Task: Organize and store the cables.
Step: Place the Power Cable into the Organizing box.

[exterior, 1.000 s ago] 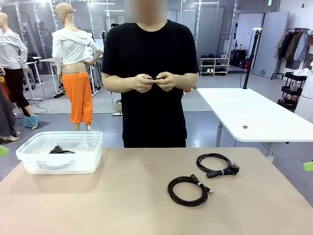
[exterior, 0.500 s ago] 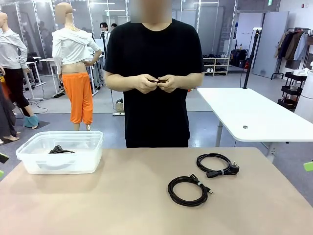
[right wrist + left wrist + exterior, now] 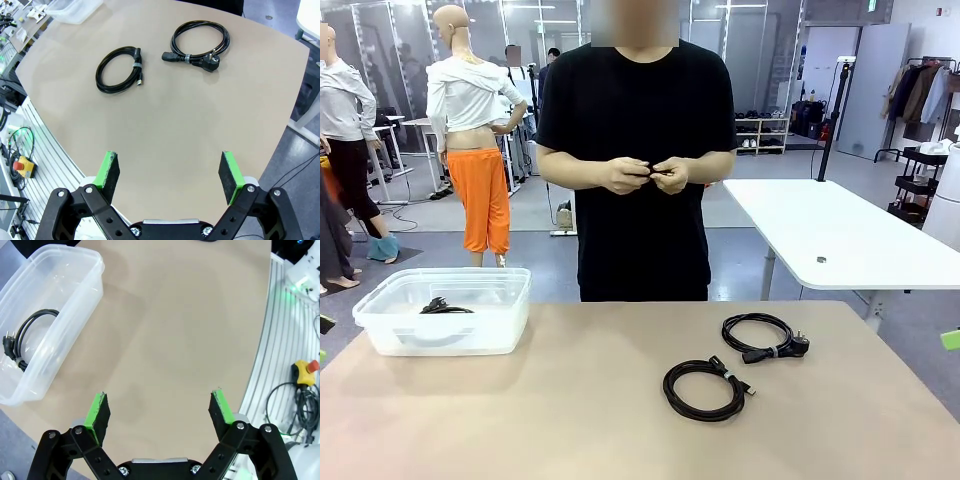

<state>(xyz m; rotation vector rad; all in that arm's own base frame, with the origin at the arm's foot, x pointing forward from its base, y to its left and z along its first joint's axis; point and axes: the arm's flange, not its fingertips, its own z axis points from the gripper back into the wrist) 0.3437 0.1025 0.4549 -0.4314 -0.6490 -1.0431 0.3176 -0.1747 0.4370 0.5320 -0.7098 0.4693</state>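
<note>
Here, my left fingers gape empty, one cable in tub up-left of them | right fingers gape empty, near cable and plug cable ahead on bench

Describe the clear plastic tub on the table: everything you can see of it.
The tub is a rectangular, see-through plastic container with rounded corners and a lipped rim, open with no lid on it. It stands upright on the tan table, near the far edge on the robot's left. Inside, on its floor, lies one coiled black cable tied with a band, with a plug end. Nothing else touches the tub.
</note>
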